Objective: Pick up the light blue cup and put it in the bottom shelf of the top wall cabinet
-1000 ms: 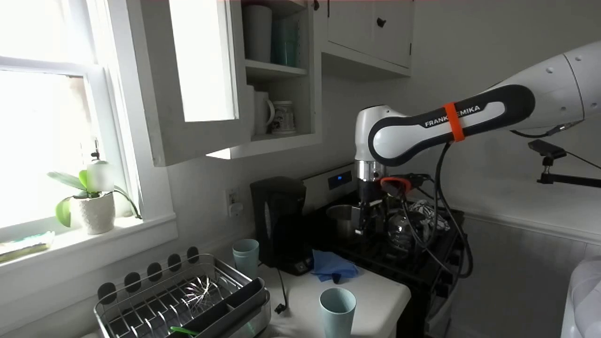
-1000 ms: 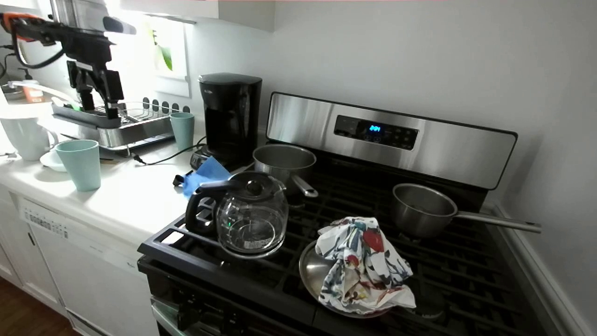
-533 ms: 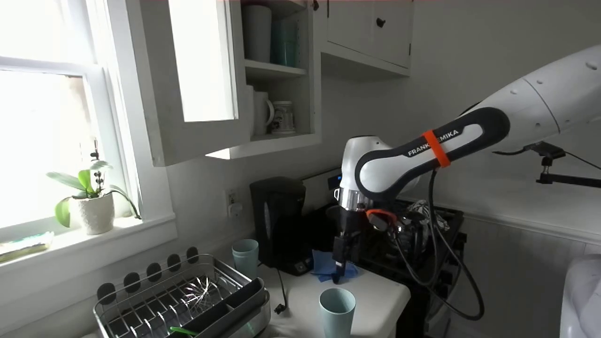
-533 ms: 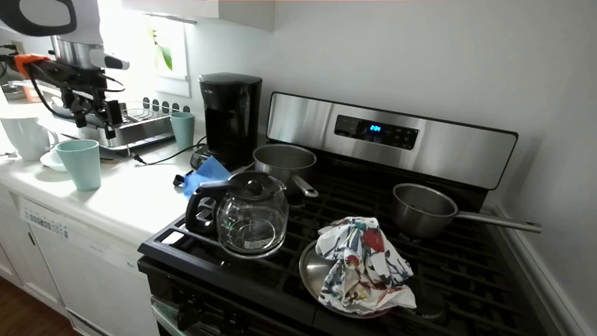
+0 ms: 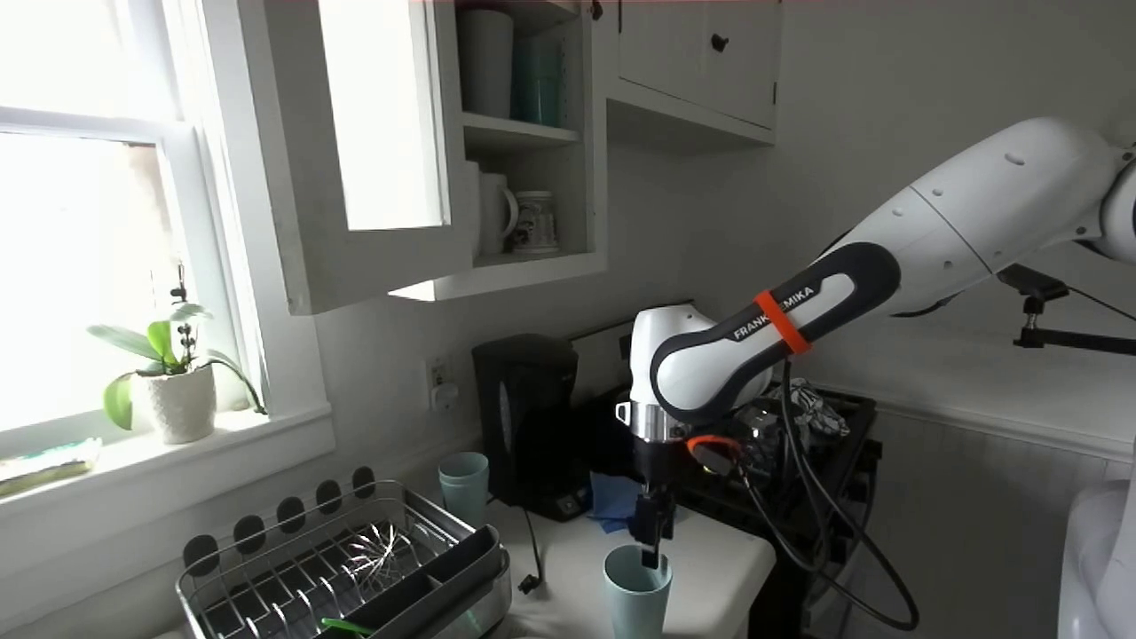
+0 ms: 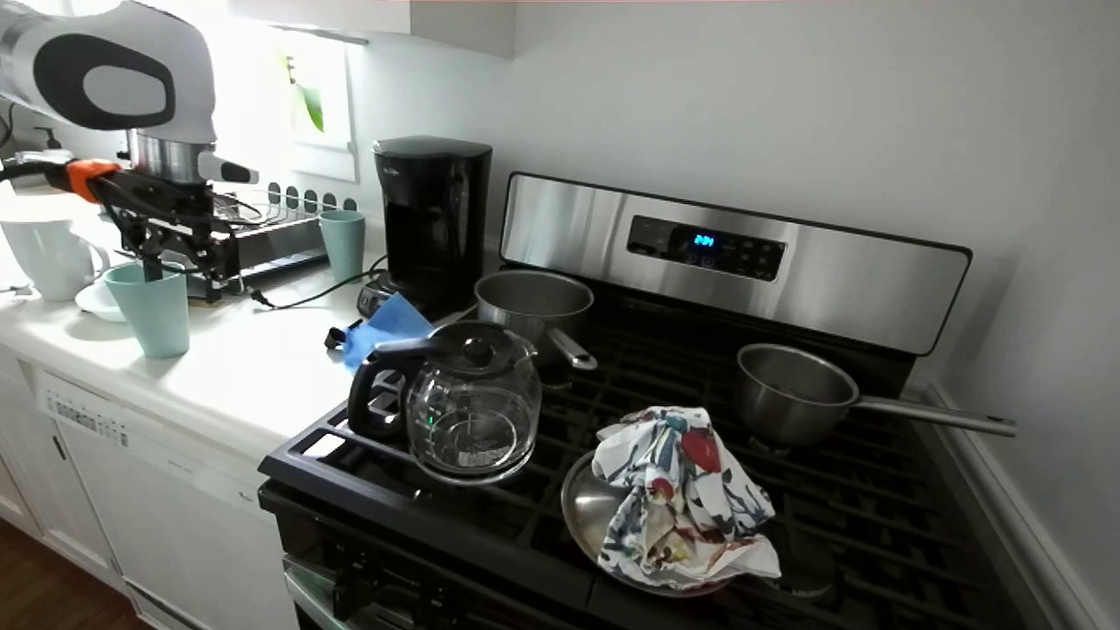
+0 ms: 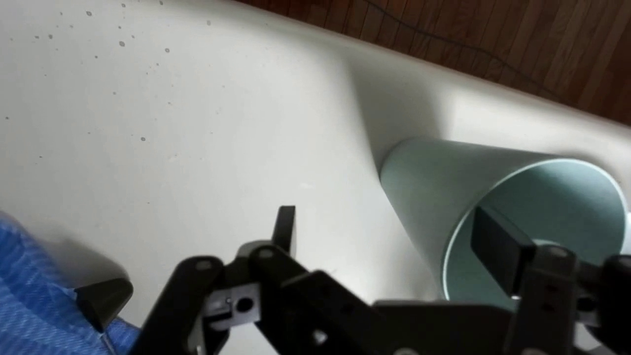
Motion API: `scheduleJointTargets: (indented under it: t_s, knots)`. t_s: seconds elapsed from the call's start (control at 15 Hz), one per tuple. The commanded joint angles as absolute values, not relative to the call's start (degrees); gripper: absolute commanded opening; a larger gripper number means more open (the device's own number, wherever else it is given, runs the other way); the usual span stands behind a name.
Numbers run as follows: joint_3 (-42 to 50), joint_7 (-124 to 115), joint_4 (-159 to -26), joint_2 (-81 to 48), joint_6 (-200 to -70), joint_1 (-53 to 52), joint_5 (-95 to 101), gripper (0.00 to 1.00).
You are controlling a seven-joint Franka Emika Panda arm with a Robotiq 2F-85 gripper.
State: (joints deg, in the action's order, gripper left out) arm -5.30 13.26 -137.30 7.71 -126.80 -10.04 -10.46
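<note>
One finger of the gripper dips into the mouth of the light blue cup, while its partner hangs outside the wall, over the white counter. The jaws stand wide, the cup's wall passing between them with a gap on the outer side. The cup is upright on the counter, close to the edge. In an exterior view it stands to the right of the dish rack, in which a wire whisk rests. Farther off, in both exterior views, a second blue cup stands between the rack and a black coffee maker, and a blue cloth lies just beside that machine. Higher on the wall, the top wall cabinet has its door swung open; its bottom shelf holds a white mug at left and a patterned mug at right. In an exterior view, the stove carries a glass carafe at near left, a saucepan at far left, another pot at right, and a flowered cloth lying partly in a steel pan.
</note>
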Motion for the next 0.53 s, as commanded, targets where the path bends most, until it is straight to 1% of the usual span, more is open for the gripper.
scheduleJointTargets:
  t_s: [0.0, 0.13, 0.2, 0.47]
  knots:
    - [-5.26, 17.79, -137.07, 5.96, -128.21, -9.98, -13.8, 0.61]
    - [-5.27, 18.58, -136.89, 5.47, -128.16, -9.78, -14.42, 0.46]
    - [-5.27, 18.56, -136.79, 5.34, -127.96, -9.61, -14.41, 0.4]
    - [-5.07, 17.45, -136.5, 5.69, -126.86, -8.85, -12.66, 0.12]
